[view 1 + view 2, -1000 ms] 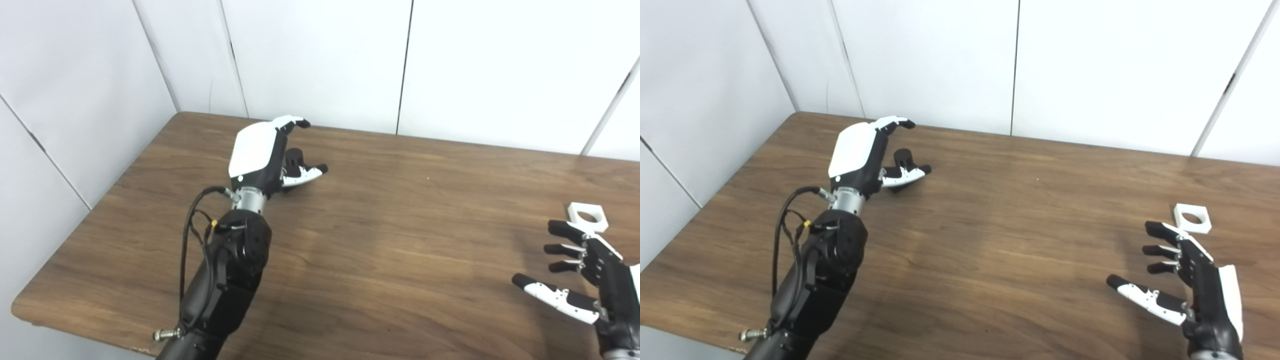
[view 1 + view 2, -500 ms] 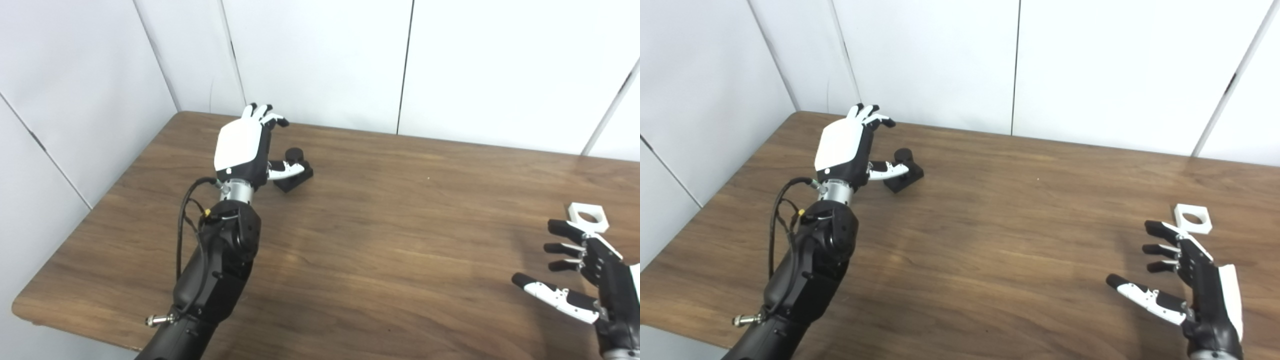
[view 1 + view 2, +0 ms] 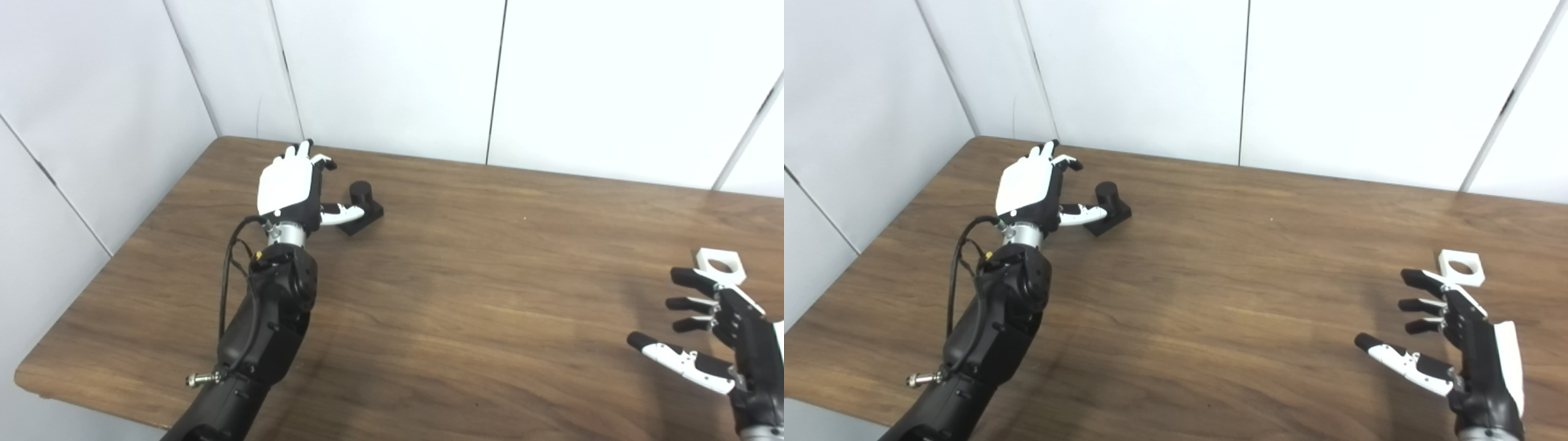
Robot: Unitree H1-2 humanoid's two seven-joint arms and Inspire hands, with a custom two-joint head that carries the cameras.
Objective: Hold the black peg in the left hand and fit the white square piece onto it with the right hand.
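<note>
**Both hands spread, peg and square piece lying on the table**

The black peg (image 3: 361, 206), a short cylinder standing upright on a square black base, sits on the wooden table (image 3: 465, 294) near its far left corner. Just to the left of the peg is the left hand (image 3: 293, 187), its white back facing the cameras, its fingers (image 3: 1053, 154) spread and holding nothing. Its thumb reaches toward the peg's base, the tip just beside it; whether it touches cannot be told.

Far to the right of the peg, near the table's right edge, the white square piece (image 3: 1461, 268) lies flat with its round hole facing up. The right hand (image 3: 1464, 343) hovers on the near side of it, released and empty, fingertips (image 3: 683, 277) just short of the piece.
</note>
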